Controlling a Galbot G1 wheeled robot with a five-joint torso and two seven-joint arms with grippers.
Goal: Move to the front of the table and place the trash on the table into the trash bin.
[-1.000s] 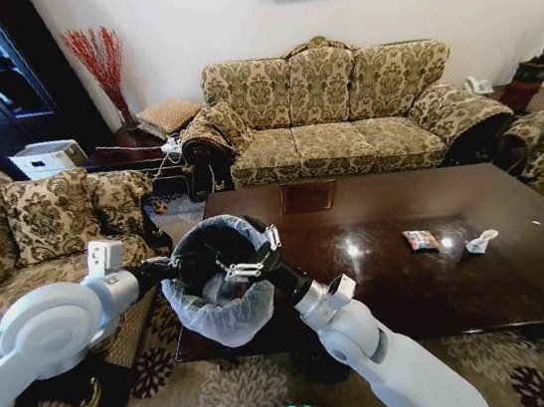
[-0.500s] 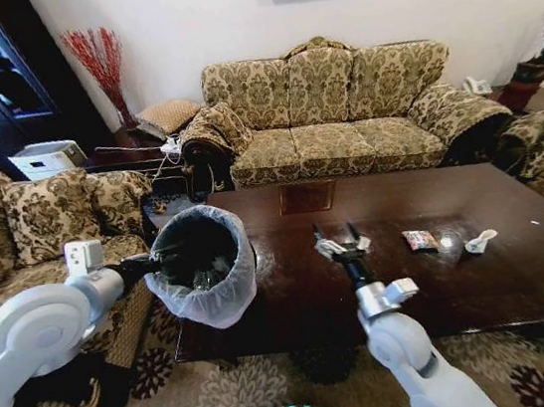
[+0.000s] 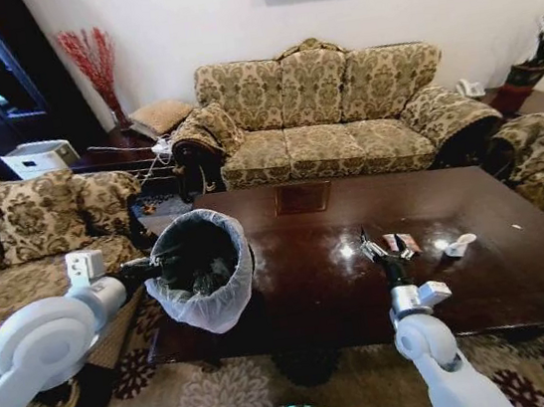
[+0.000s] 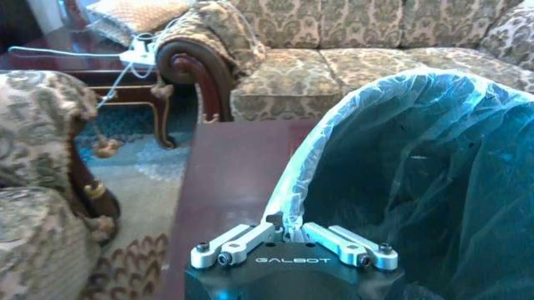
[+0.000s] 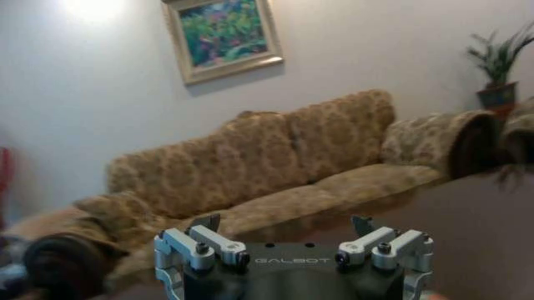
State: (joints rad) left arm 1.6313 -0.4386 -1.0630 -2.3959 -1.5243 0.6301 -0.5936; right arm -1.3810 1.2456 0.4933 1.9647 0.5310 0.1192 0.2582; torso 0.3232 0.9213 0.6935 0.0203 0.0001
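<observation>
Trash still waiting on the table is down to a colourful snack wrapper and a small white piece, both toward the right half of the glossy top, with a tiny scrap farther right. The right gripper hangs above the wood with its fingers spread and nothing between them; the wrapper lies just beyond and slightly right of those tips, nearly touching them from where I stand, and the white piece sits a little farther right again. The wrapper's long side seems to run across the table, left to right, though I can't be sure of that.

Over at the table's left end, the left gripper is clamped on the rim of the trash bin, pinching the white liner bag, and holds the bin up beside the table's corner. So the right arm is plainly the nearer one to the wrapper, and a short reach forward and right should bring the open fingers over it
</observation>
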